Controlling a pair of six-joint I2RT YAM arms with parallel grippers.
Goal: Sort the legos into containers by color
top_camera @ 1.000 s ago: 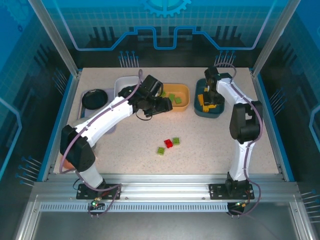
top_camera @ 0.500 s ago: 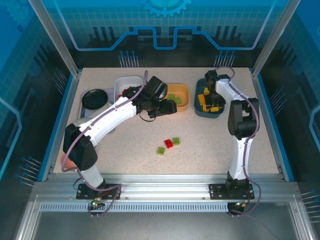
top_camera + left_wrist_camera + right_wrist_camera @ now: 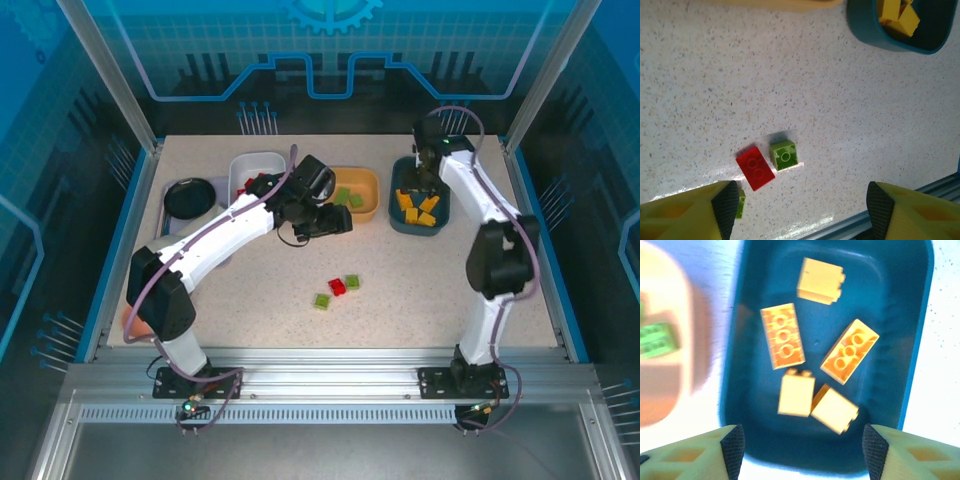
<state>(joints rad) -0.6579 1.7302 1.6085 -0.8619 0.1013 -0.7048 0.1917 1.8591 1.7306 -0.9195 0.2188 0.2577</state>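
- We see a speckled off-white table (image 3: 420, 300), matte, with glare patches in the left wrist view (image 3: 850, 100).
- Black round dish (image 3: 190, 198) at the far-left part of the table. It looks empty and seems to sit on a pale grey tray (image 3: 170, 226), which is partly hidden.
- Blue edging (image 3: 108, 270) runs along the left and right sides of the table.
- Silver metal rail (image 3: 330, 385) crosses the near edge; we catch a corner of it in the left wrist view too (image 3: 940, 187).
- Slanted metal posts (image 3: 105, 70) stand at the far corners.
- Blue printed backdrop (image 3: 330, 40) with grid and gear pattern behind the table.
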